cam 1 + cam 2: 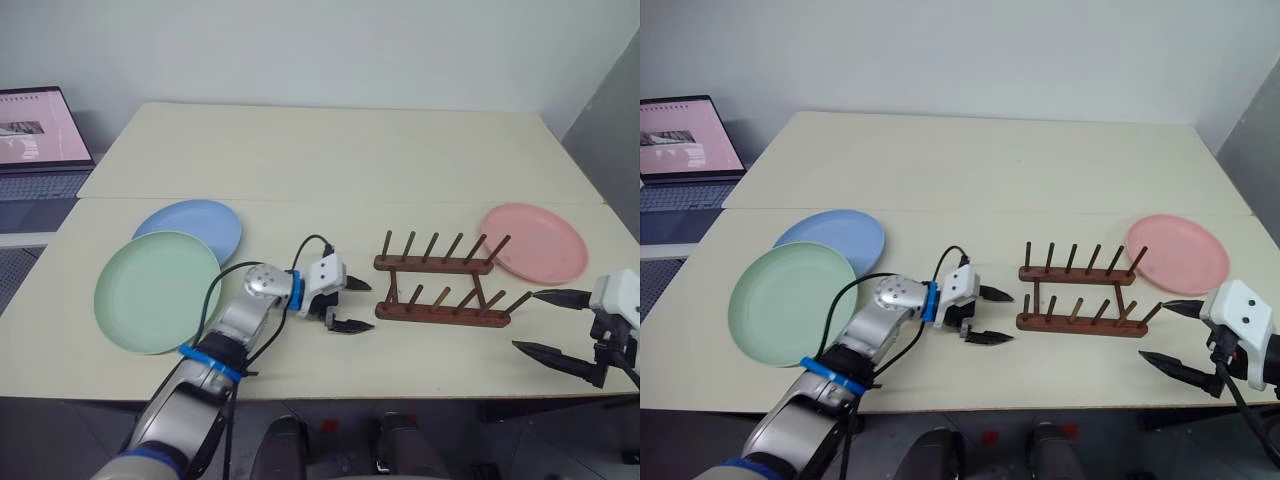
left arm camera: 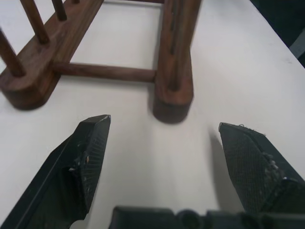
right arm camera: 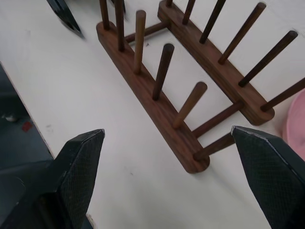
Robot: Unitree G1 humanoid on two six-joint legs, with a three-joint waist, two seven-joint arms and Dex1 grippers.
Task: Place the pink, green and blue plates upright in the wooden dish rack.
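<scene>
Wooden dish rack [image 1: 442, 289]: mid-table, empty, stiff, likely light enough to slide if nudged. Pink plate [image 1: 535, 242] lies flat, close to the rack's right end; green plate [image 1: 157, 290] overlaps blue plate [image 1: 190, 226], well left. Plates look thin, rigid, smooth; best pinched at the rim. Left gripper [image 1: 349, 305] and right gripper [image 1: 548, 321]: both spread, empty.

The wooden dish rack [image 1: 442, 289] looks smooth dark-stained wood; the table [image 1: 330, 160] is matt cream laminate.

Empty wooden rack [image 1: 441, 290], three plates flat
</scene>
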